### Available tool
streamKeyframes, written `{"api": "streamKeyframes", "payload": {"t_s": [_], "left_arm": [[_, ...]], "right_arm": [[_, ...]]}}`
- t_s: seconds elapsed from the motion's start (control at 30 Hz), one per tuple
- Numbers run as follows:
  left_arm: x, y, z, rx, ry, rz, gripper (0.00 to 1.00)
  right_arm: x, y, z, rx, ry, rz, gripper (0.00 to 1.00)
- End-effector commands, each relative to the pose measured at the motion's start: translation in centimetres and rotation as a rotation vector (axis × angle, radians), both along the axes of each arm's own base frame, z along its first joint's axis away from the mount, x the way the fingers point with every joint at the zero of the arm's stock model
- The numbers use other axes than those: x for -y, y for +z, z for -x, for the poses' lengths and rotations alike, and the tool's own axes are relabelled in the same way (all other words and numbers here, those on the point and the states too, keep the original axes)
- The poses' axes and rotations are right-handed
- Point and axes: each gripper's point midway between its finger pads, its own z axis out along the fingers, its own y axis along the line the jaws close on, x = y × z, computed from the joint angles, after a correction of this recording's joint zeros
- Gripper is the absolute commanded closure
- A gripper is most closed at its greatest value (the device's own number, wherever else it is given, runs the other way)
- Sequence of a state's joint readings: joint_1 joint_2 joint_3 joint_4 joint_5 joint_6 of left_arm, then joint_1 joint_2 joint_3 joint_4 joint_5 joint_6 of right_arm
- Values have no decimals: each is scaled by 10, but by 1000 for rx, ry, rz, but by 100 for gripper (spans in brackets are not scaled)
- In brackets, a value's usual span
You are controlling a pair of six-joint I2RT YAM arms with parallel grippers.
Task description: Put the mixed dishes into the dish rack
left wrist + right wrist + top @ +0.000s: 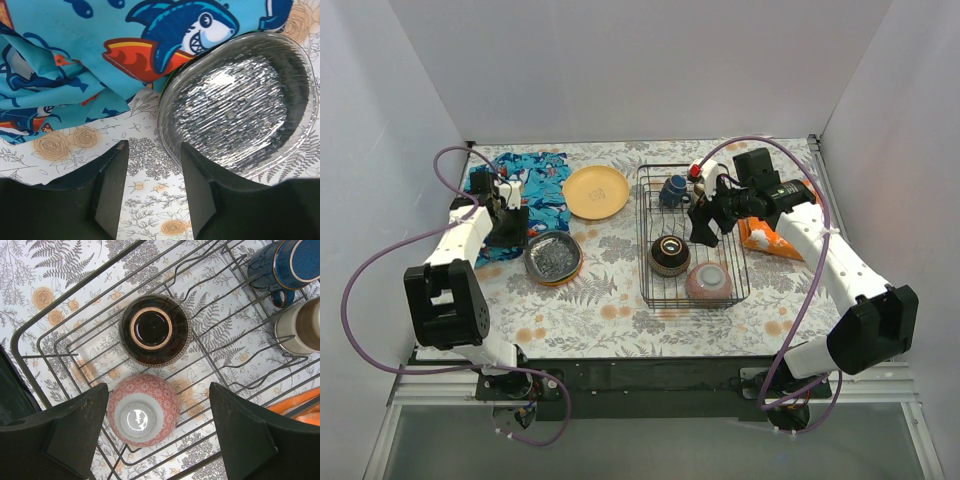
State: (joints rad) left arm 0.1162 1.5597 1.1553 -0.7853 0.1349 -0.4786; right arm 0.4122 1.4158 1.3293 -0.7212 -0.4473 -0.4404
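The black wire dish rack (744, 275) stands right of centre. In it are a dark blue mug (672, 190), a brown-ringed bowl (670, 255) and a pink bowl (709, 283), both bowls upside down. My right gripper (705, 228) hangs open and empty over the rack. In the right wrist view it (157, 392) is above the pink bowl (144, 410), with the brown bowl (155, 330), the mug (285, 262) and a beige cup (300, 327) beyond. A yellow plate (596, 191) lies left of the rack. My left gripper (152, 165) is open and empty, just left of the dark grey patterned plate (240, 107).
A blue shark-print cloth (535, 190) lies at the far left and touches the grey plate's rim (100, 50). An orange crinkly bag (765, 238) lies right of the rack. The grey plate tops a stack (553, 257). White walls enclose the table on three sides.
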Motion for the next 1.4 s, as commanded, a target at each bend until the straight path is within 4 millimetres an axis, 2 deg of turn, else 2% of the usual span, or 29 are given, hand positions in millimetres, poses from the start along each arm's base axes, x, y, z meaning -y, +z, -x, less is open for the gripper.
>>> {"api": "streamKeyframes", "payload": {"t_s": [0.0,0.1,0.2,0.27,0.4,0.53,0.73,0.87,1.0,1.07,1.23,1.37], "left_arm": [[2,4,-7,13,54,37,56],[1,-7,-9,-4,62,40,58],[0,-18,-13,-32,63,55,66],[-1,-17,-20,-25,69,62,70],[-2,-21,-25,-43,72,70,70],[-1,-19,-26,-44,66,79,81],[1,-6,-25,-12,44,88,95],[5,2,-23,8,20,99,100],[6,18,-25,45,-8,95,100],[6,32,-26,80,-41,80,100],[10,60,-21,149,-181,53,100],[18,70,-17,199,-262,65,100]], "right_arm": [[-9,7,-8,5,-4,-47,11],[-10,9,-10,9,-4,-46,11],[-10,9,-12,19,-3,-47,11],[-9,9,-13,24,-8,-43,11],[-7,8,-11,34,-14,-40,11],[-5,8,-10,44,-19,-41,11],[-5,4,-10,39,-19,-39,11],[-7,3,-13,36,-14,-45,11],[-10,2,-17,30,-11,-46,11],[-13,3,-20,28,-6,-51,11],[-24,10,-24,16,19,-93,11],[-35,12,-28,-16,38,-129,11]]}}
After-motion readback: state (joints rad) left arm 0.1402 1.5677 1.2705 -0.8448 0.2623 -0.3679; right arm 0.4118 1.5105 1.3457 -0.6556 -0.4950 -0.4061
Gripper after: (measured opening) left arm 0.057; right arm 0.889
